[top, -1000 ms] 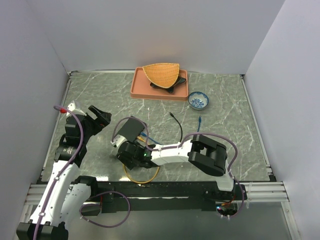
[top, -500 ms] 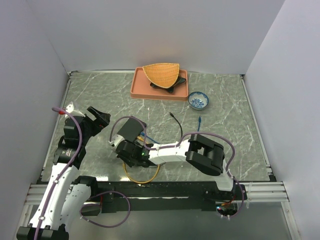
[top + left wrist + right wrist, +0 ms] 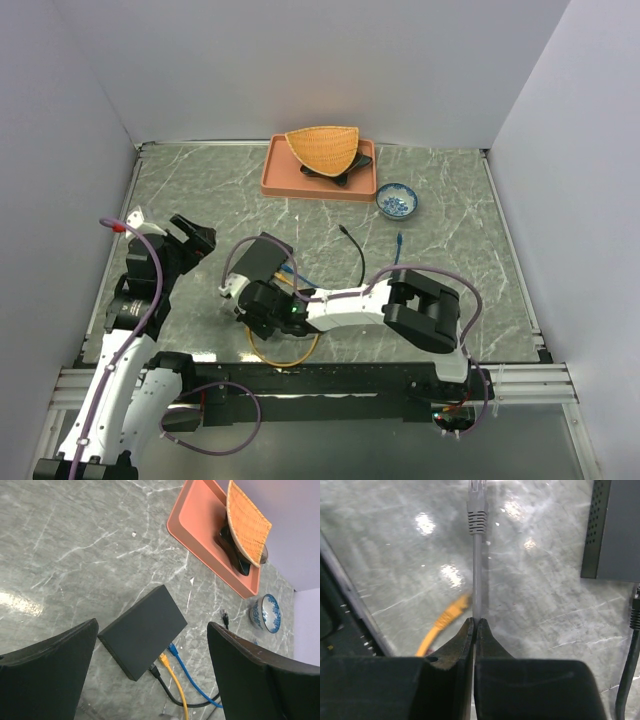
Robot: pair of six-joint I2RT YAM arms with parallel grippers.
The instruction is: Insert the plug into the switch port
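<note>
Ahead of the fingers of the right gripper, the plug loses its tip at the top edge (latch unseen). Rightward the switch is cropped, and leftward a yellow cable blurs.

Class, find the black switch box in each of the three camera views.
Top view: switch left of centre.
Left wrist: switch at centre, lower half.
Right wrist: switch in top right corner, cropped.
Shared landmark: yellow cable.
</note>
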